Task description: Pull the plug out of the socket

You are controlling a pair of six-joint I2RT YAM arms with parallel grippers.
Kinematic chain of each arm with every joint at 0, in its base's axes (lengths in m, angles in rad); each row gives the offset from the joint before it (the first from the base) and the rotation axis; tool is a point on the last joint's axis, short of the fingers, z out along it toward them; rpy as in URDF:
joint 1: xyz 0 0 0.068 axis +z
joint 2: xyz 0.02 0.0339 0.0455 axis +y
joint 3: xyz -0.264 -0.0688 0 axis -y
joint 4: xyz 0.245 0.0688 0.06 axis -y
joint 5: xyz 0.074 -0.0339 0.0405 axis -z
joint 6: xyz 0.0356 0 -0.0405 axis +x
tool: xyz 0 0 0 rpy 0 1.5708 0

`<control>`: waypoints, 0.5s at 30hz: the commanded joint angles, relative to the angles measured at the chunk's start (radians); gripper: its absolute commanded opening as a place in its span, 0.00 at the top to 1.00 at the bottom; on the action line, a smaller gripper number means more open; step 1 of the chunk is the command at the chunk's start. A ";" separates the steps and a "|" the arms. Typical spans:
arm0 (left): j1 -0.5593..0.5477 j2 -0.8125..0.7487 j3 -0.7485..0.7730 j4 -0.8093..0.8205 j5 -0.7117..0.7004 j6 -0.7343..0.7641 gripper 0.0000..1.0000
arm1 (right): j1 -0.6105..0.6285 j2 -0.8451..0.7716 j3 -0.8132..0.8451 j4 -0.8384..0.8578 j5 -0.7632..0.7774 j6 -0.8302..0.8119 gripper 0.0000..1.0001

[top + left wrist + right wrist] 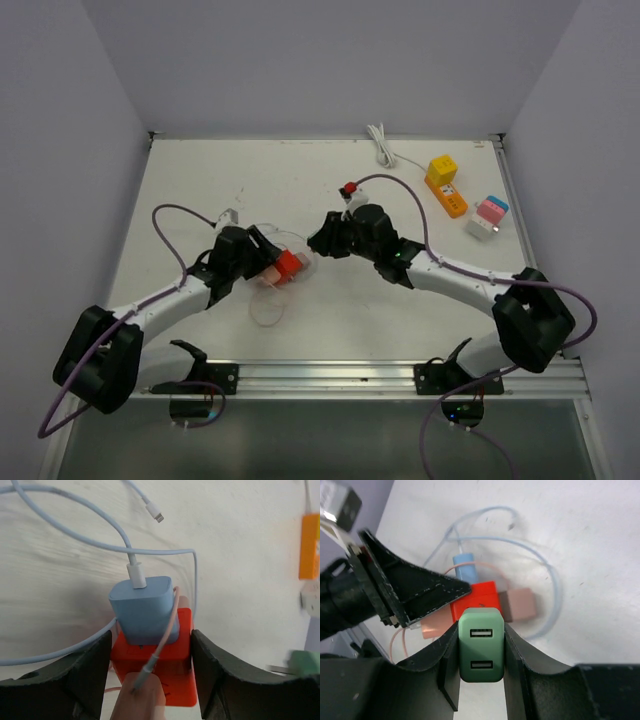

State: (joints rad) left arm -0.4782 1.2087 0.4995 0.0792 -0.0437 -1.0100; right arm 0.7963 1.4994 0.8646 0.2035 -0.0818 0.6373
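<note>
The left gripper (151,652) clamps the red socket cube (177,672) near the middle of the table (300,170), with a blue charger (145,610) plugged into it. The right gripper (481,630) pinches the green plug (481,652), which is apart from the cube

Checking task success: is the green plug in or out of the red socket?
Out: right fingers hold green plug, apart from red socket.
</note>
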 commanded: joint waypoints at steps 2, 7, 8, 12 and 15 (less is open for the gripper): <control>0.032 -0.037 0.059 -0.249 -0.243 0.122 1.00 | -0.077 -0.139 0.045 -0.044 0.076 0.022 1.00; 0.032 -0.127 0.148 -0.277 -0.225 0.172 1.00 | -0.104 -0.186 0.056 -0.090 0.079 -0.013 1.00; 0.032 -0.145 0.172 -0.277 -0.216 0.182 1.00 | -0.129 -0.186 0.045 -0.095 0.079 -0.013 1.00; 0.032 -0.161 0.203 -0.268 -0.182 0.226 1.00 | -0.187 -0.174 -0.019 -0.072 0.054 0.009 1.00; 0.032 -0.152 0.194 -0.256 -0.144 0.252 1.00 | -0.216 -0.145 -0.041 -0.075 0.018 0.004 1.00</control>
State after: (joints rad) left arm -0.4461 1.0565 0.6746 -0.1806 -0.2047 -0.8215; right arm 0.6025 1.3338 0.8444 0.1345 -0.0261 0.6373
